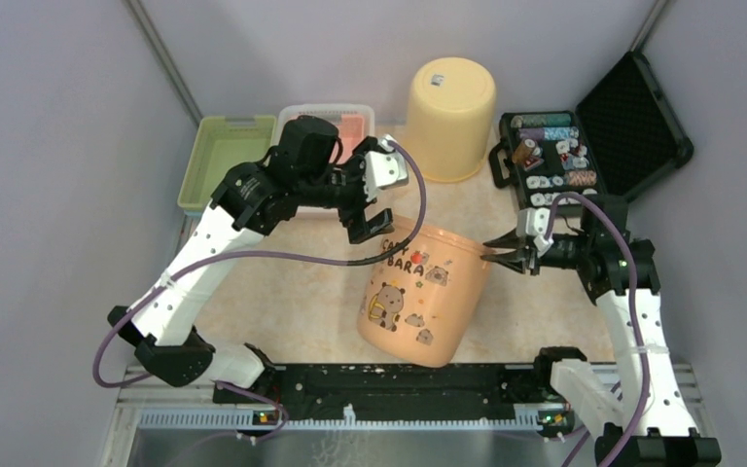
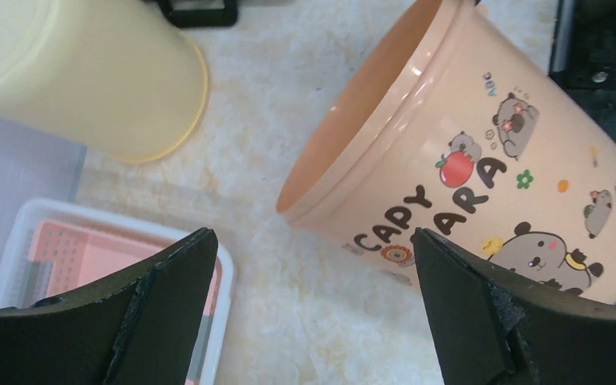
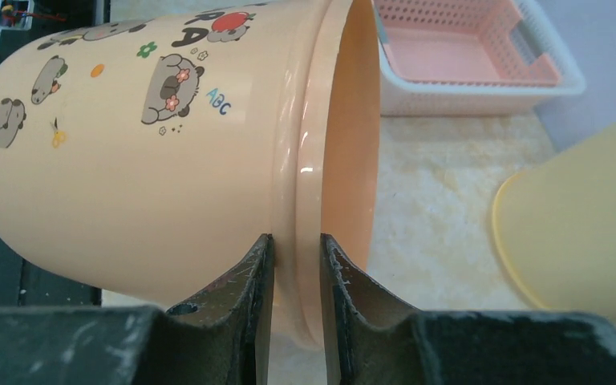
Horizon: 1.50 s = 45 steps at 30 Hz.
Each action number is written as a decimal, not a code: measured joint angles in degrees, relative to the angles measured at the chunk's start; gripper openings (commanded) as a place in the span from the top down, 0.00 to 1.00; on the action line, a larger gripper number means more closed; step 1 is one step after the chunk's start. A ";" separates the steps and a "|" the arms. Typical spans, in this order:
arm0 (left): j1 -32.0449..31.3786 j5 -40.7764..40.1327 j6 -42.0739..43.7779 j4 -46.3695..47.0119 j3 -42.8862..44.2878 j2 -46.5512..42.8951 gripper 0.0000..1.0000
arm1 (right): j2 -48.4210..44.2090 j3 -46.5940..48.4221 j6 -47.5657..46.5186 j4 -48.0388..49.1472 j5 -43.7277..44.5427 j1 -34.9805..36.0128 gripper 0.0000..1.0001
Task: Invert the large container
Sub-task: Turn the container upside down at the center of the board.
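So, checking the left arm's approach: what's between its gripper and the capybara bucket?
Nothing: the left wrist view shows bare tabletop between left gripper and capybara bucket.

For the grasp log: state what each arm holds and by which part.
The right jaws pinch the peach plastic cartoon-printed bucket by its rim; the left jaws stand open, holding nothing.

The left arm reaches forward with its wrist turned to the right, and the left gripper (image 1: 379, 190) has its jaws spread wide. The right arm stands bent at the elbow. The right gripper (image 1: 496, 259) points left, jaws pinched on the rim of the large container (image 1: 418, 292).
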 measured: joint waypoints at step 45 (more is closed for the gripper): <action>10.27 1.53 3.23 16.46 -41.77 -20.04 0.01 | 8.00 -2.91 49.24 18.25 28.85 0.09 0.88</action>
